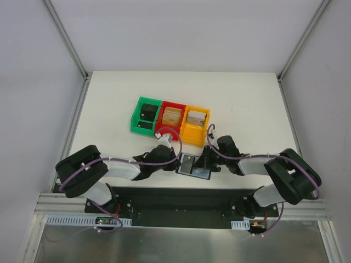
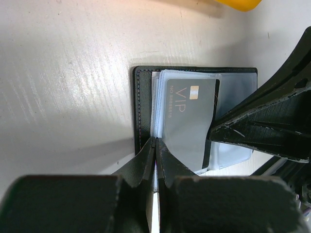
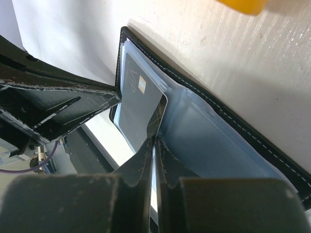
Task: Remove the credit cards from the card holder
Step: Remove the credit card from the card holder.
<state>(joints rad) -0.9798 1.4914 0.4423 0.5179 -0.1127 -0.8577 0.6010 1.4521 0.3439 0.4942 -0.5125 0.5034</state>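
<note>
Right gripper (image 3: 154,140) pinches grey card (image 3: 138,104) at its edge in card holder (image 3: 218,141).

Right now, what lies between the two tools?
The open card holder, a grey VIP card in it, lies between left tool and right tool, clearest in the top view.

The card holder (image 1: 193,165) is a small black bifold with pale stitching along its border. It lies opened out flat on the white table (image 1: 109,98), close to the near edge, its inner face up and showing a stack of clear, bluish plastic sleeves (image 2: 236,87). A single grey credit card (image 2: 187,121), printed "VIP" in pale letters with a small gold chip and a dark stripe down one long side, rests on top of the sleeves, slightly askew, one end reaching nearly to the holder's edge.
</note>
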